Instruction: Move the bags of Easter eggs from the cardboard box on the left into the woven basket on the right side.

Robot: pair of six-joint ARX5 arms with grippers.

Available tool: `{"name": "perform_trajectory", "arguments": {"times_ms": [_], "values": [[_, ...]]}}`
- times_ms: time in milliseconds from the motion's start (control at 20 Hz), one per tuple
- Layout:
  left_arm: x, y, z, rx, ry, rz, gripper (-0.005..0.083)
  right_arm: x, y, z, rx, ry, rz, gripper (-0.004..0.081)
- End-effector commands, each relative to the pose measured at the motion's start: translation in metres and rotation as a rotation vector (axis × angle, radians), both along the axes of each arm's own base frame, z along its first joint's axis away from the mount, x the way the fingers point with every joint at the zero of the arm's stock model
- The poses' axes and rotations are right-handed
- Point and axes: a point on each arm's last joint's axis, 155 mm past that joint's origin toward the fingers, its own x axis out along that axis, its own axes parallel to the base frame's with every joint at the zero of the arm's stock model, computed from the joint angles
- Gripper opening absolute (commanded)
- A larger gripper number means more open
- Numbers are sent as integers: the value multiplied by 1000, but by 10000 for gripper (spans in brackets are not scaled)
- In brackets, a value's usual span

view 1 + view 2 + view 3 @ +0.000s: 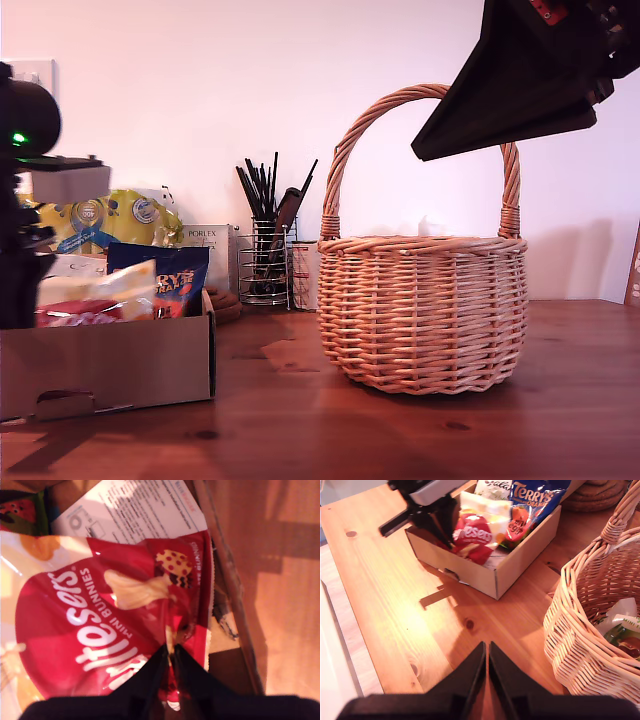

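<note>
On the reddish wooden table before a white wall, my first claw pinches the red Maltesers bag; my second claw hangs pressed together.

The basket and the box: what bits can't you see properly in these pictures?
- Woven basket: in the exterior view its wall hides the inside; the second wrist view shows only a corner, cut by the edge.
- Cardboard box: in the exterior view my first gripper's arm covers one end.
- Red Maltesers bag: the first wrist view cuts off its name; my first gripper covers its lower part.
- Second gripper: holds nothing.
</note>
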Motion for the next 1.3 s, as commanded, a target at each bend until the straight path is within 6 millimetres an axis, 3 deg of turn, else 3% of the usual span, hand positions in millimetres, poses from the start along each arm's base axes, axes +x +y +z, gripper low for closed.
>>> {"name": "perform_trajectory", "arguments": {"times_ms": [0,400,600,650,750,800,850,1050,1250], "values": [[-14,3,-6,8,29,4,-22,1,2,5,6,-15,5,-12],[25,-3,51,-67,-229,72,-22,1,2,5,6,-15,5,-12],[26,-1,52,-113,-210,175,-7,1,2,6,7,-14,6,-12],[27,0,52,-138,-196,230,80,0,2,6,7,-14,7,-12],[37,7,55,-200,-200,368,389,-1,3,6,11,-11,15,-12],[45,13,59,-261,-196,508,447,-1,3,6,11,-11,16,-12],[49,17,61,-315,-182,617,452,-1,3,6,10,-11,16,-12],[50,27,59,-399,-122,742,481,-1,3,6,11,-12,17,-12],[47,19,64,-594,16,892,487,-1,3,6,11,-12,18,-12]]}}
